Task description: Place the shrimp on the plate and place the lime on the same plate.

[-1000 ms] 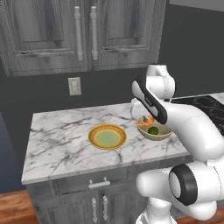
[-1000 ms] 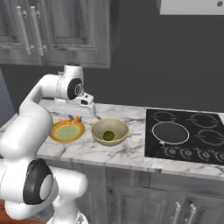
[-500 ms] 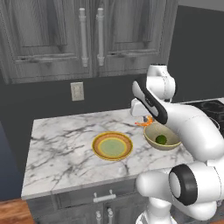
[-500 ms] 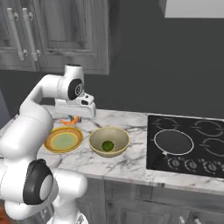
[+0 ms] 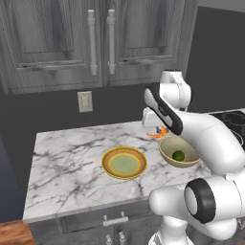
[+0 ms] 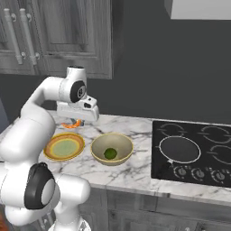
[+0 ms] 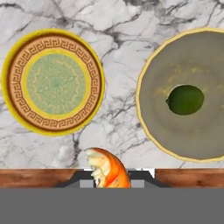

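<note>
Pinching the shrimp (image 7: 107,168), the end effector (image 7: 109,181) hung above the bench (image 7: 118,109); the plate (image 7: 52,82) lay at its 11 o'clock, the lime (image 7: 185,99) in the bowl (image 7: 153,127) at 1 o'clock.

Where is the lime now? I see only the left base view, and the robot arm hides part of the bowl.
Observer: The lime lies alone in the bowl, near its middle.
Operator: Is something already on the plate?
Observer: No. The hand view shows the plate bare across its whole face.
Operator: Does the gripper really hold the shrimp?
Observer: Yes. The gripper is shut on the shrimp, above the marble between plate and bowl.
</note>
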